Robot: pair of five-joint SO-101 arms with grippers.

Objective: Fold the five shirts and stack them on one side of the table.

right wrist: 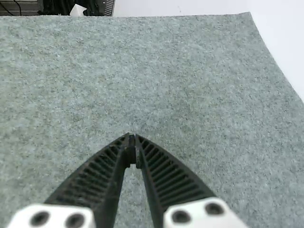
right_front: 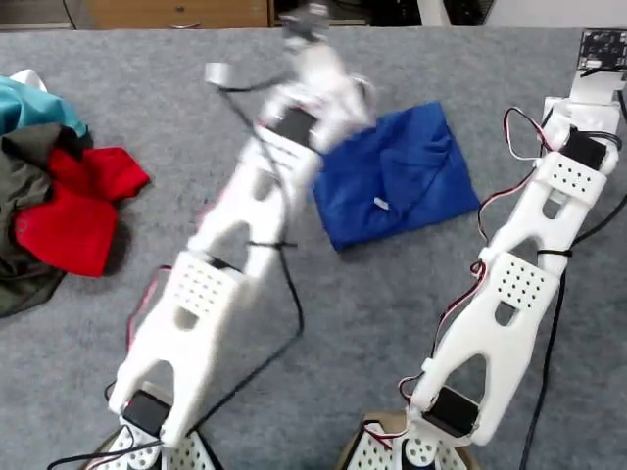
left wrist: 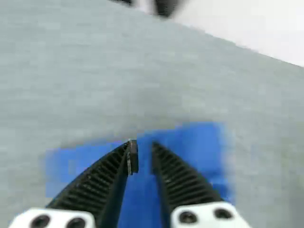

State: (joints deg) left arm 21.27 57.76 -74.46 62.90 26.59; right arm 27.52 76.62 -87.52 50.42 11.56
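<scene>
A blue shirt [right_front: 402, 176] lies folded into a rough rectangle on the grey table, right of centre. My left arm [right_front: 245, 206] stretches over the shirt's far-left corner. In the left wrist view my left gripper [left wrist: 141, 151] hovers above the blue shirt [left wrist: 194, 142], open by a narrow gap with nothing between its fingers. My right arm [right_front: 549, 215] stands along the table's right side. Its gripper [right wrist: 133, 140] is shut over bare table felt [right wrist: 190, 85]. At the far left lies a loose pile: a red shirt [right_front: 73, 211], a dark grey one [right_front: 24, 147] and a teal one [right_front: 34, 103].
The grey felt table [right_front: 441, 294] has open room between the pile and the blue shirt, and in front of the shirt. Black cables [right_front: 289, 294] trail from the left arm. The table's far right corner [right wrist: 247, 16] is close to the right gripper.
</scene>
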